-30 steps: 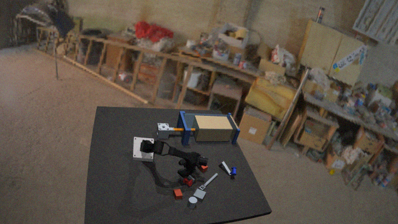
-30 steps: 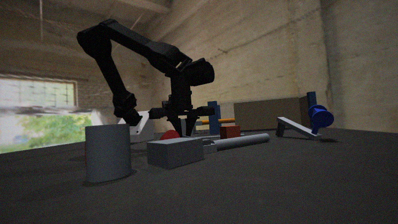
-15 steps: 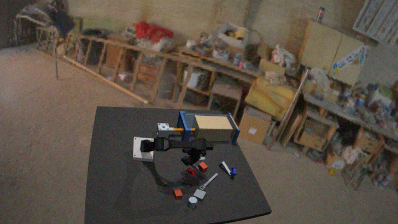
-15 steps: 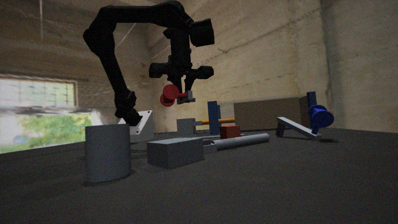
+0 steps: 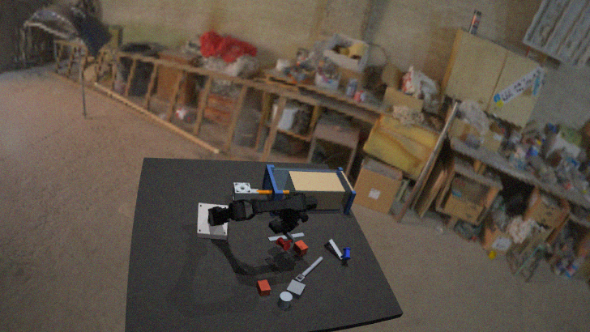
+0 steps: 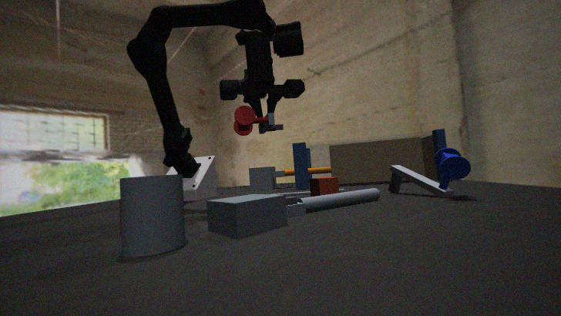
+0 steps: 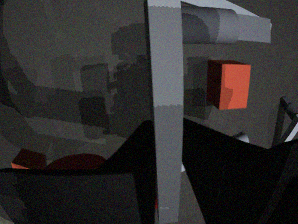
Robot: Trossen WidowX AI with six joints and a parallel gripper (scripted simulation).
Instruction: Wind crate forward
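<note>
My gripper (image 5: 288,234) (image 6: 267,115) (image 7: 163,127) is shut on the grey crank handle with the red knob, held above the bench. The crank's grey bar (image 7: 166,75) runs between the fingers. Its red knob (image 5: 283,244) (image 6: 243,116) sticks out to one side; a round shaft (image 7: 220,25) with a squared end stands off the bar. The winch (image 5: 241,188) (image 6: 262,178) stands behind the gripper, away from it. An orange strap (image 5: 264,191) (image 6: 320,170) joins it to the crate (image 5: 317,181) (image 6: 372,161), which sits flat in the blue-framed cubby (image 5: 268,177), its front back from the mouth frame.
A blue-knobbed crank (image 5: 335,249) (image 6: 420,181) lies right. Red-orange blocks (image 5: 301,248) (image 5: 263,287), a flat bar (image 5: 297,236), a grey rod tool (image 5: 312,266) (image 6: 341,199), a grey block (image 5: 296,287) (image 6: 246,213) and a grey cylinder (image 5: 285,300) (image 6: 152,216) lie around the bench.
</note>
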